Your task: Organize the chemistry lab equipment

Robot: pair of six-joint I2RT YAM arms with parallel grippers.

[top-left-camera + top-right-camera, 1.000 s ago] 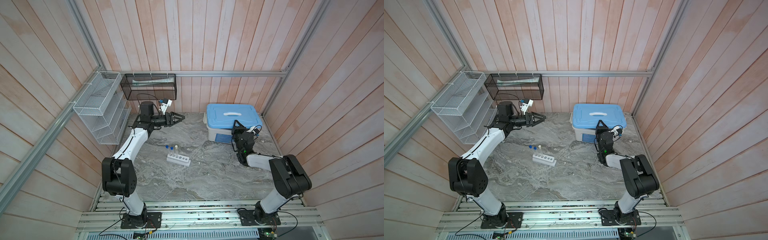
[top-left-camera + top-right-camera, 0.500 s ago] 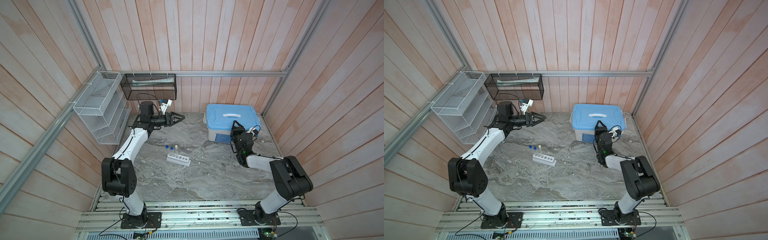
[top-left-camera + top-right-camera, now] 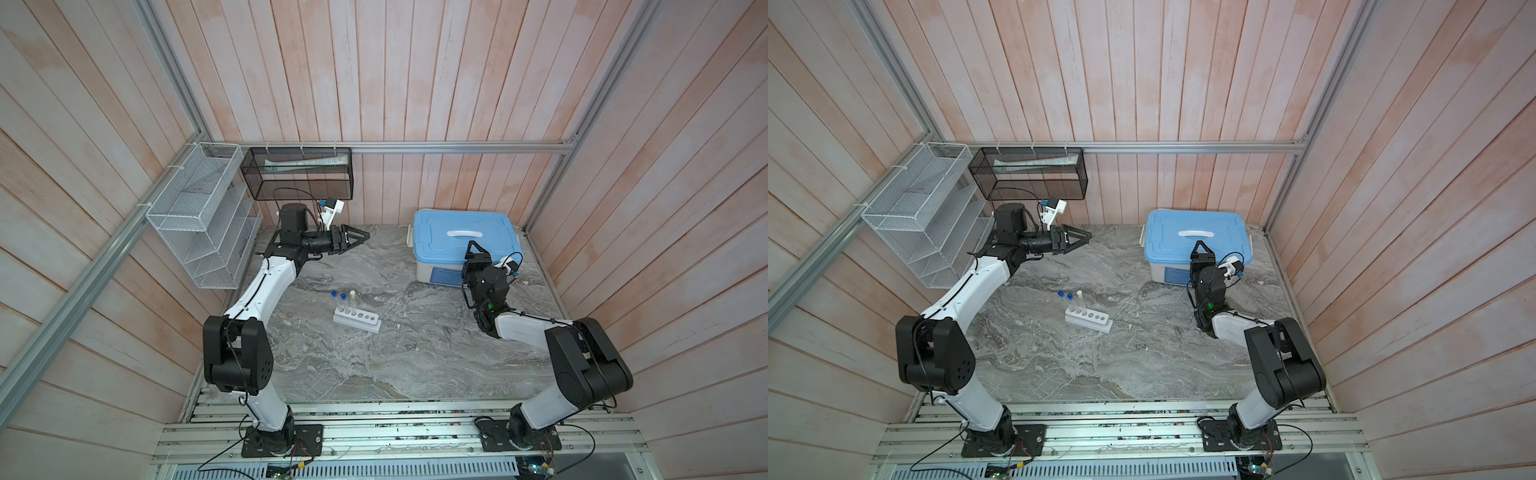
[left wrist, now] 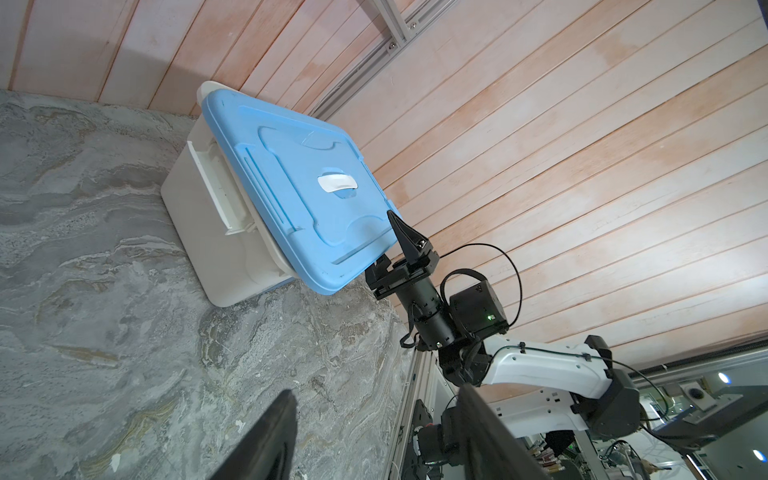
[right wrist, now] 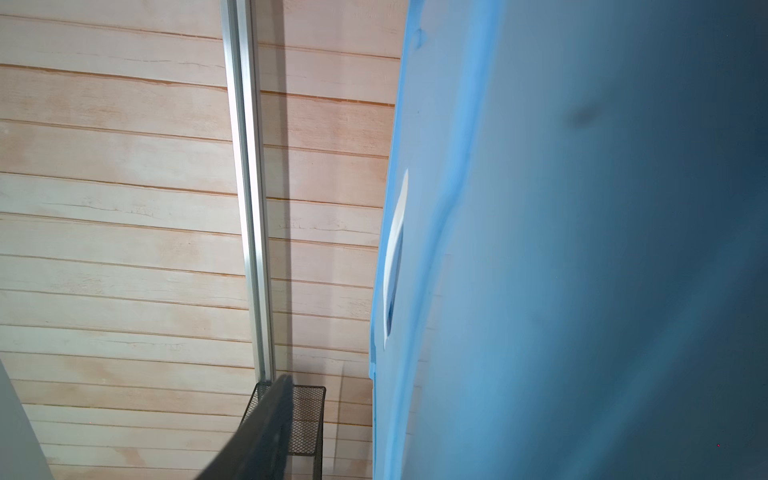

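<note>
The grey veined tabletop (image 3: pixel 374 365) is looking like smooth, matt stone. The pale plank walls (image 3: pixel 415 83) are showing grained, whitewashed wood. The silver frame rails (image 3: pixel 457 146) are gleaming as brushed metal. The white wire-mesh wall basket (image 3: pixel 195 224) and the black mesh wall basket (image 3: pixel 299 183) are looking like coated metal. The rectangular blue bin lid (image 4: pixel 291 174) is showing smooth, faintly glossy plastic. The white six-hole rack (image 3: pixel 357 321) is looking like matt plastic, and its three thin clear test tubes (image 3: pixel 343 305) are looking glassy.

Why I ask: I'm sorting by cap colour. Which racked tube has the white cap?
The white-capped tube, last of the three beside the empty holes of the rack; its two neighbours have blue caps.
</note>
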